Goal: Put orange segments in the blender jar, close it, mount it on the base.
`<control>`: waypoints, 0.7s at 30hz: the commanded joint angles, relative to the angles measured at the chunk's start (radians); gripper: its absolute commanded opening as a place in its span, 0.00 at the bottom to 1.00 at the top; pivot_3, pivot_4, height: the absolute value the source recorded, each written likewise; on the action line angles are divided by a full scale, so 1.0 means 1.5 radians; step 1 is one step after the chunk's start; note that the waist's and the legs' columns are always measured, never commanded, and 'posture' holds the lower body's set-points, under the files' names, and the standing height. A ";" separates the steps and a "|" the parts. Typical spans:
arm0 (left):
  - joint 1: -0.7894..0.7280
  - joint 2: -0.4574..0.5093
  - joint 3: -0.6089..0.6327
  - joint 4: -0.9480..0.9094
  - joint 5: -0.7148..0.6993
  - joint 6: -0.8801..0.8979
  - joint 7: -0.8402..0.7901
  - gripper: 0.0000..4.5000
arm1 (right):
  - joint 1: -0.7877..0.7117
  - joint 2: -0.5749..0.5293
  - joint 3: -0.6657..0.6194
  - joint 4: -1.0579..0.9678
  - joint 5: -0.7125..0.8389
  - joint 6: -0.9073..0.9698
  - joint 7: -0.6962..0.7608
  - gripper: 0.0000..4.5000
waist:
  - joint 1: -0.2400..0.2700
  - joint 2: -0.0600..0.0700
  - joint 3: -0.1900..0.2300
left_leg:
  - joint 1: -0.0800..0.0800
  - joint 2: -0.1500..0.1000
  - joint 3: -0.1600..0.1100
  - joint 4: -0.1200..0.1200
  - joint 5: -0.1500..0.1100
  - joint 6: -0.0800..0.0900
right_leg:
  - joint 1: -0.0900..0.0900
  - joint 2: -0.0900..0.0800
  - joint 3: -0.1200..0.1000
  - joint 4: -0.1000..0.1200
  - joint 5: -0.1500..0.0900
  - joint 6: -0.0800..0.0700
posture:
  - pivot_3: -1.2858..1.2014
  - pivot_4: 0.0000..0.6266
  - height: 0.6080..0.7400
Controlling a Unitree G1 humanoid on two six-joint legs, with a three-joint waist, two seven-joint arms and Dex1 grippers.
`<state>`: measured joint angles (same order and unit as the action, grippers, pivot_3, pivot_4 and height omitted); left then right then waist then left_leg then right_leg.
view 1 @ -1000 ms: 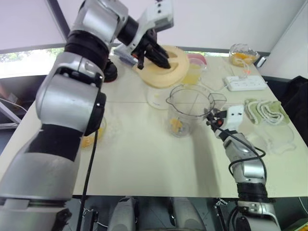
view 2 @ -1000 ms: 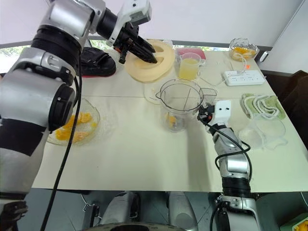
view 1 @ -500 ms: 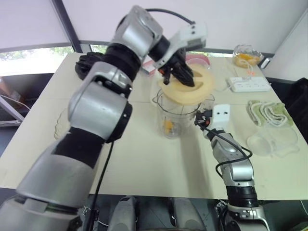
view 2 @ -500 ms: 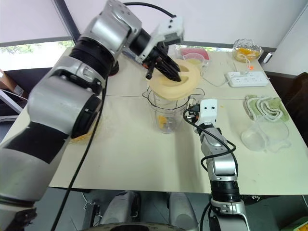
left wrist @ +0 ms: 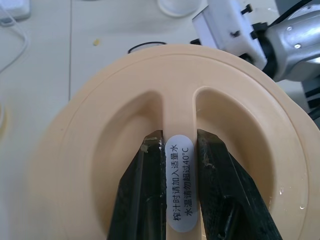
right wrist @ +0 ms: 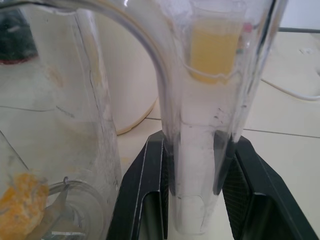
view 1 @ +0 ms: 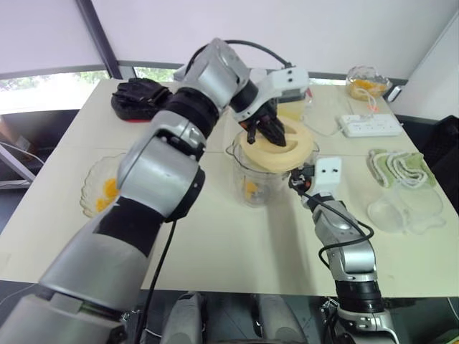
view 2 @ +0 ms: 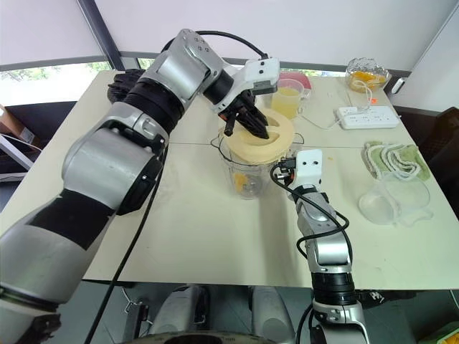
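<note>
the left gripper [left wrist: 177, 165] pinches the centre ridge of the cream lid [view 1: 278, 146], held over the mouth of the blender jar [view 1: 252, 179] mid-table, perhaps resting on its rim; the right gripper [right wrist: 192, 165] clamps the jar's handle [right wrist: 200, 150]; orange segments [right wrist: 20, 210] lie by the blade [right wrist: 62, 200].

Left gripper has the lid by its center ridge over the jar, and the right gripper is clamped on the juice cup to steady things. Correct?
Not quite. The right gripper is clamped on the blender jar's handle, not the juice cup, which stands farther back on the table; the right wrist view shows this. The rest holds: the left gripper pinches the lid by its center ridge over the jar.
</note>
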<state>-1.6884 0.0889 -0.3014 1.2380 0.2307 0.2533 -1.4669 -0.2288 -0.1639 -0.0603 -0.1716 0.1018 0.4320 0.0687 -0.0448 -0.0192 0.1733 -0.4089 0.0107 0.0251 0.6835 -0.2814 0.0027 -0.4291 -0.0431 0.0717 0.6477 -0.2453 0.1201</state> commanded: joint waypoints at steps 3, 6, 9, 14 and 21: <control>0.016 0.020 -0.017 -0.006 0.021 -0.038 0.012 0.06 | -0.003 0.003 0.002 -0.043 -0.003 -0.022 0.002 0.19 | 0.000 0.000 0.000 | 0.000 0.000 0.000 0.000 0.000 0.000 | 0.000 0.000 0.000 0.000 0.000 0.000 | 0.52 0.24 1.00; 0.025 0.025 -0.016 -0.001 0.022 -0.041 0.014 0.06 | -0.004 0.001 0.002 -0.041 -0.004 -0.022 0.005 0.19 | 0.000 0.000 0.000 | 0.000 0.000 0.000 0.000 0.000 0.000 | 0.000 0.000 0.000 0.000 0.000 0.000 | 0.52 0.24 1.00; 0.031 0.027 -0.013 0.002 0.020 -0.033 0.010 0.06 | -0.005 -0.002 0.002 -0.040 -0.006 -0.022 0.008 0.19 | 0.000 0.000 0.000 | 0.000 0.000 0.000 0.000 0.000 0.000 | 0.000 0.000 0.000 0.000 0.000 0.000 | 0.52 0.24 1.00; 0.038 0.030 -0.007 -0.012 0.008 -0.019 -0.023 0.06 | -0.006 -0.007 0.000 -0.037 -0.007 -0.023 0.013 0.19 | 0.000 0.000 0.000 | 0.001 0.000 0.000 0.000 0.000 0.000 | 0.001 0.000 0.000 0.000 0.000 0.000 | 0.52 0.24 1.00; 0.042 0.037 -0.007 -0.034 0.003 -0.002 -0.048 0.06 | -0.009 -0.009 -0.002 -0.029 -0.007 -0.026 0.017 0.19 | 0.000 0.000 0.000 | 0.001 0.000 0.000 0.000 0.000 0.000 | 0.001 0.000 0.000 0.000 0.000 0.000 | 0.52 0.24 1.00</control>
<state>-1.6494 0.1364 -0.3002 1.1923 0.2327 0.2357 -1.5238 -0.2276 -0.1712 -0.0551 -0.1733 0.0925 0.4220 0.0894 -0.0445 -0.0189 0.1728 -0.4081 0.0108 0.0249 0.6835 -0.2814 0.0027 -0.4281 -0.0429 0.0716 0.6477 -0.2453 0.1200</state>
